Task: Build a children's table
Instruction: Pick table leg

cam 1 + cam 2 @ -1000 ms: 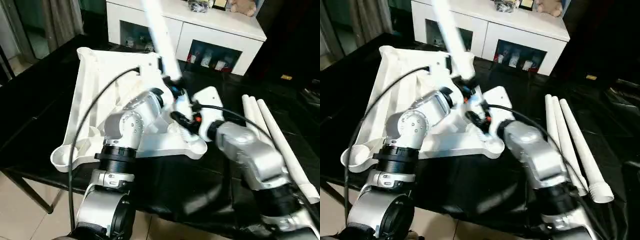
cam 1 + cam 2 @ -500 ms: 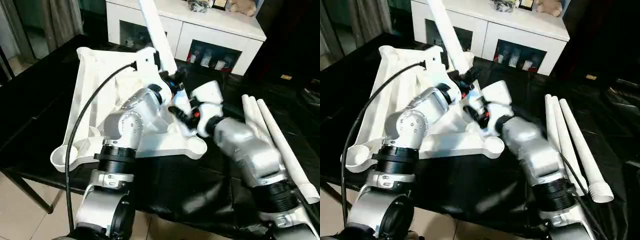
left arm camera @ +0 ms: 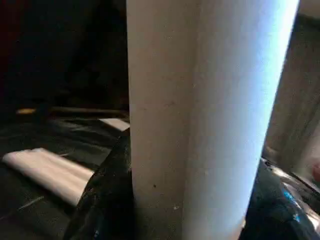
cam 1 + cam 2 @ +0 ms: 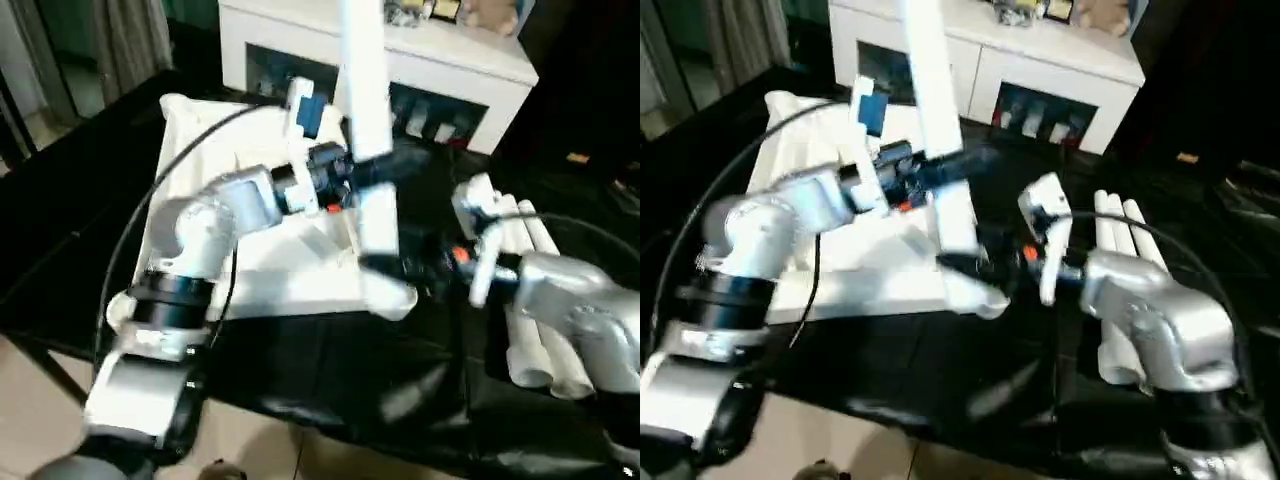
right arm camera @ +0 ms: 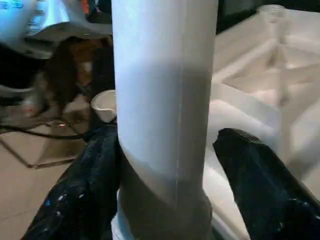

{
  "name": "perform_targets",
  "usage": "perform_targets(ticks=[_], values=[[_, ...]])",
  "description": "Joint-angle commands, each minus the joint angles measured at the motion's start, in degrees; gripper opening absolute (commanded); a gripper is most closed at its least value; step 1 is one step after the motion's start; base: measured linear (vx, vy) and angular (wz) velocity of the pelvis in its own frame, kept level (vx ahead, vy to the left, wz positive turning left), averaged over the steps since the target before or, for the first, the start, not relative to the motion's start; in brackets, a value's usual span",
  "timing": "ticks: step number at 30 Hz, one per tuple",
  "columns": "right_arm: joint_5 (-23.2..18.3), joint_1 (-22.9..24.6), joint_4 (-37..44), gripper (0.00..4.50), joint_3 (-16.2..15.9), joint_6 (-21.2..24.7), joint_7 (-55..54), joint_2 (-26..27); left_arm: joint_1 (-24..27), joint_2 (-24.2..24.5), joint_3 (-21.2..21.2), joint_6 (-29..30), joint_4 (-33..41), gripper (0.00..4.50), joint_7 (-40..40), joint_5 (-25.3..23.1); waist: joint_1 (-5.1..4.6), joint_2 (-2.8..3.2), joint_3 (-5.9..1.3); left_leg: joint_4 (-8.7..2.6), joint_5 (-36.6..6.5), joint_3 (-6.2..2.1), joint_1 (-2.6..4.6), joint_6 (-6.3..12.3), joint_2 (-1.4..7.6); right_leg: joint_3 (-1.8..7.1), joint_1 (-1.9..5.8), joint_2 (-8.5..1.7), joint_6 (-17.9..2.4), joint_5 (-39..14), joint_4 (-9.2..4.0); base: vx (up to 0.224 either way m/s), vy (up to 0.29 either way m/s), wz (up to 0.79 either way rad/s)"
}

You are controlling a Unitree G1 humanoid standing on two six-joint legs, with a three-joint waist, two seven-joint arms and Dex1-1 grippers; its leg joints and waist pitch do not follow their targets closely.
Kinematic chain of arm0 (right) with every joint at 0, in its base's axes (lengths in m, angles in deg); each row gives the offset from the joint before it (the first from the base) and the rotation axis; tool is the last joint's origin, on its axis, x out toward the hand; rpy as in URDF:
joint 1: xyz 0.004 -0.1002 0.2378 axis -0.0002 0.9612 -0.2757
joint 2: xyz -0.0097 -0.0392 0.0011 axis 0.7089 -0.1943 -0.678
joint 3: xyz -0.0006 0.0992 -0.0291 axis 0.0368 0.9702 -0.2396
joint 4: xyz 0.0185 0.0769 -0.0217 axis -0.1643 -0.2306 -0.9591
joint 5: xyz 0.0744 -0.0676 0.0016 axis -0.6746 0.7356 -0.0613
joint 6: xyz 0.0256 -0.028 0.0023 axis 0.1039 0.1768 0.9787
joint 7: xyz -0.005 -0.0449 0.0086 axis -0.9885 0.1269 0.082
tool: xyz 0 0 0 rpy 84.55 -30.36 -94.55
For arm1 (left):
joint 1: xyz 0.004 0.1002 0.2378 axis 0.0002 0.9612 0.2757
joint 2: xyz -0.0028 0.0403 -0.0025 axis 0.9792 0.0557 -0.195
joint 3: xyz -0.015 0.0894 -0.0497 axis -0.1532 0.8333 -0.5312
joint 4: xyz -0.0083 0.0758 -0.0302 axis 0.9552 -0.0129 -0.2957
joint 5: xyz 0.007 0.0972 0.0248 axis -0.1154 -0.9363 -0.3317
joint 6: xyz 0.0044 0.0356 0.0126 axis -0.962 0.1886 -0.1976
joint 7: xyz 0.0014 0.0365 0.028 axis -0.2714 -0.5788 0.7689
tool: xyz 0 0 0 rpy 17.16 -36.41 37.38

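One leg [image 4: 368, 120] stands upright, clamped mid-shaft by the left claw [image 4: 365, 170], its foot below the claw over the near corner socket [image 4: 392, 297] of the upturned tabletop [image 4: 215, 150]. Left forearm [image 4: 225, 205] reaches level across the tabletop. Right claw [image 4: 425, 268] sits low beside the leg's base, fingers [image 5: 250, 170] spread either side without gripping. Spare legs [image 4: 530, 300] lie behind its wrist.

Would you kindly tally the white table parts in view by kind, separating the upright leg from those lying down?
Tabletop: 1
Upright leg: 1
Legs lying on the black cloth: 3
Total: 5
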Motion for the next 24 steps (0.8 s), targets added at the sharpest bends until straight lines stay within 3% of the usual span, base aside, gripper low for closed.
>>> perform_targets(ticks=[1,3,6,9,15,20,21,24], values=[[0.9,0.8,-1.2,2.79,0.9,1.6,-1.1,-1.2,-1.4,-0.9,0.9,1.9,3.4,1.86,-3.6,3.9,0.05,0.99,-4.10,-4.39,-6.9,-0.84,0.86,-1.36,3.04,2.80,3.24,-4.98,-12.2,-6.7,-4.30,0.000,0.000,0.00],[0.3,1.2,-0.7,2.47,0.6,2.0,-1.1,-1.0,-1.4,-1.4,0.7,1.9,3.2,1.85,-3.3,4.0,0.06,0.93,-4.07,-4.39,-7.1,-0.86,0.89,-1.63,3.04,2.78,3.12,-4.94,-12.0,-7.5,-4.44,0.000,0.000,0.00],[-0.2,1.4,-0.5,2.39,0.5,2.3,-1.3,-0.9,-1.3,-1.5,0.7,1.9,2.9,1.85,-3.7,3.8,0.19,0.95,-4.12,-4.42,-6.8,-0.89,0.84,-1.78,3.05,2.76,3.14,-4.96,-11.4,-7.9,-4.47,0.000,0.000,0.00],[-0.6,1.6,-0.2,2.04,0.5,2.4,-1.4,-1.0,-1.3,-1.3,0.9,1.9,2.7,1.85,-4.3,3.7,0.14,0.76,-4.20,-4.39,-5.8,-0.90,0.71,-1.61,2.98,2.75,3.23,-4.91,-11.3,-6.8,-4.34,0.000,0.000,0.00],[-1.1,1.3,0.1,1.91,1.2,2.6,-1.7,-0.6,-1.0,-0.7,1.6,1.8,3.4,1.85,-4.9,2.8,0.12,0.66,-4.23,-4.34,-4.9,-0.88,0.66,-1.35,2.96,2.71,3.25,-4.87,-11.4,-5.8,-4.21,0.000,0.000,0.00],[-0.5,0.9,0.4,1.89,0.7,1.5,-1.5,-1.5,-1.0,0.6,4.1,0.8,4.0,1.85,-6.2,0.2,0.13,0.69,-4.16,-4.42,-5.1,-0.89,0.70,-1.37,3.01,2.72,3.17,-4.88,-11.1,-6.7,-4.31,0.000,0.000,0.00],[-0.4,0.8,0.3,2.23,0.7,1.4,-1.5,-1.6,-1.1,0.7,4.5,0.5,4.0,1.85,-6.3,-0.3,0.15,0.72,-4.17,-4.40,-5.3,-0.88,0.78,-1.50,3.04,2.74,3.15,-4.94,-11.0,-7.0,-4.33,0.000,0.000,0.00],[-1.2,0.1,0.0,2.58,0.8,2.3,-0.2,-2.3,-1.6,1.3,6.1,-0.6,3.8,1.85,-6.7,-2.2,0.16,0.54,-4.16,-4.39,-5.4,-0.82,0.74,-1.42,2.97,2.79,3.18,-4.92,-10.4,-8.0,-4.49,0.000,0.000,0.00]])
